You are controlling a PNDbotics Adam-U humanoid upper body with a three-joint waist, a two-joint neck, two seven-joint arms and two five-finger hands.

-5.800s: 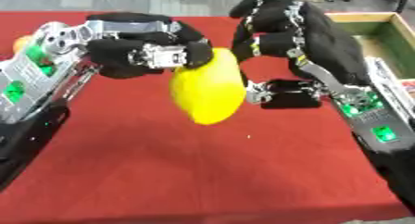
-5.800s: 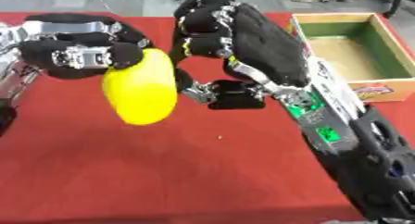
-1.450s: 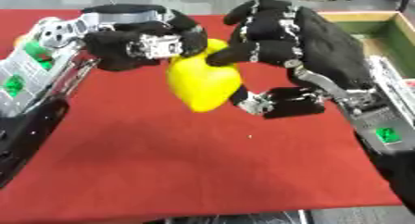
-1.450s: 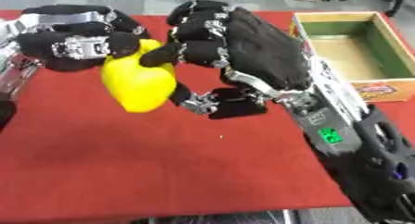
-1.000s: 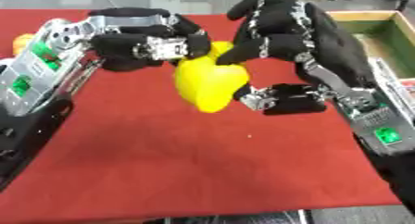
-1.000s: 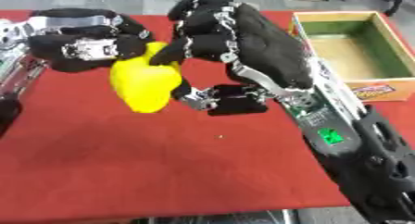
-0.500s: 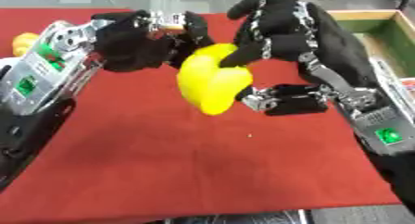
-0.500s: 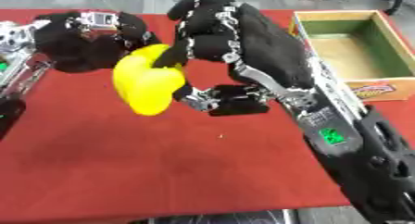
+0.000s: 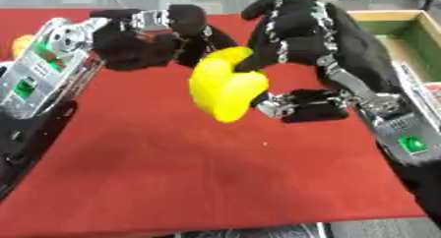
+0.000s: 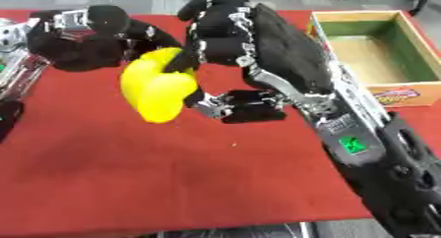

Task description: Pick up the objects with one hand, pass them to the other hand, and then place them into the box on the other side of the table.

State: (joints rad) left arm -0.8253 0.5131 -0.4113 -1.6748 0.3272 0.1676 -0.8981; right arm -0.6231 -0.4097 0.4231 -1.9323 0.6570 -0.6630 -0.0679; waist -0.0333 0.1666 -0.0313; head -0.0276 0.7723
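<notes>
A yellow, lemon-like fruit (image 9: 224,87) hangs above the red table between my two hands. My right hand (image 10: 250,35) is shut on it, with fingers curled over its top right and the thumb (image 10: 245,106) under its lower right side. My left hand (image 9: 138,45) sits just up and left of the fruit with relaxed fingers that reach toward its top, and it holds nothing. The wooden box (image 10: 353,14) with a green inside stands at the table's far right, behind my right arm.
The red tablecloth (image 9: 172,183) covers the whole work surface, with its front edge near the bottom of the view. A small orange-yellow thing (image 9: 21,44) lies at the far left behind my left arm.
My left hand has let go of the fruit and is still right beside it. My right hand has closed on the fruit and now carries it alone.
</notes>
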